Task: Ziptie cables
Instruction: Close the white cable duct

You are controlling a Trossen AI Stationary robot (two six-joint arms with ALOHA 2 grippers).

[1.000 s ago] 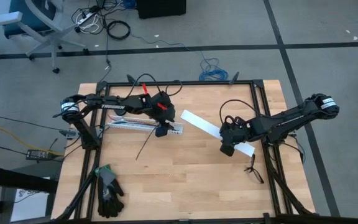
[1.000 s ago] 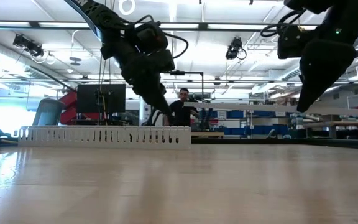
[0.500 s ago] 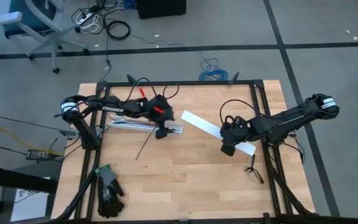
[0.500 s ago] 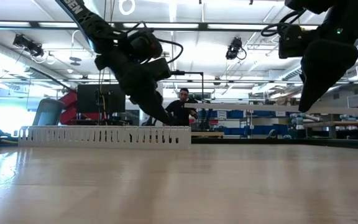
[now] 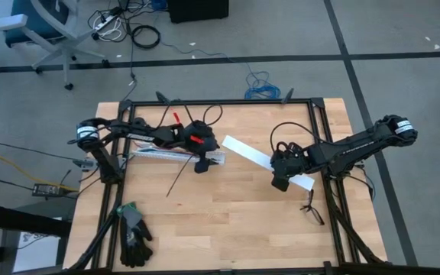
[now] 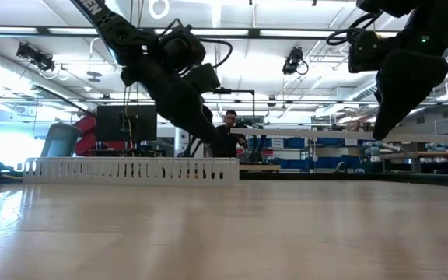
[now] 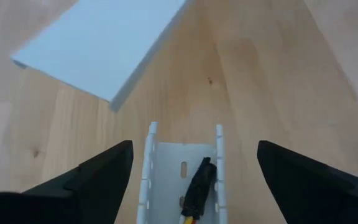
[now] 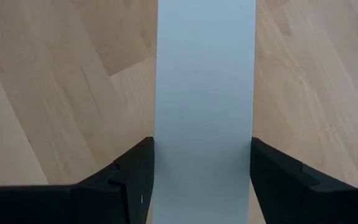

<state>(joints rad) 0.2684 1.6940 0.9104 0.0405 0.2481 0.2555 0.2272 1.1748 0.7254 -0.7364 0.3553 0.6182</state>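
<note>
front table [image 5: 228, 221] bare | slotted strip [image 5: 166, 155], flat strip [image 5: 262, 160] block rear

The tabletop [image 5: 228, 221] is pale, striped wood inside a black frame. On it lie a white slotted channel [image 5: 170, 155], a plain white flat strip [image 5: 250, 156], a thin black ziptie [image 5: 177, 180] and black gloves [image 5: 134, 237] with a green cuff. A black plug [image 7: 199, 182] with a yellow wire sits in the channel.

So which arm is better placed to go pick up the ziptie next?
Left, probably. The left gripper hangs open near the ziptie; the right gripper straddles the white strip.
</note>
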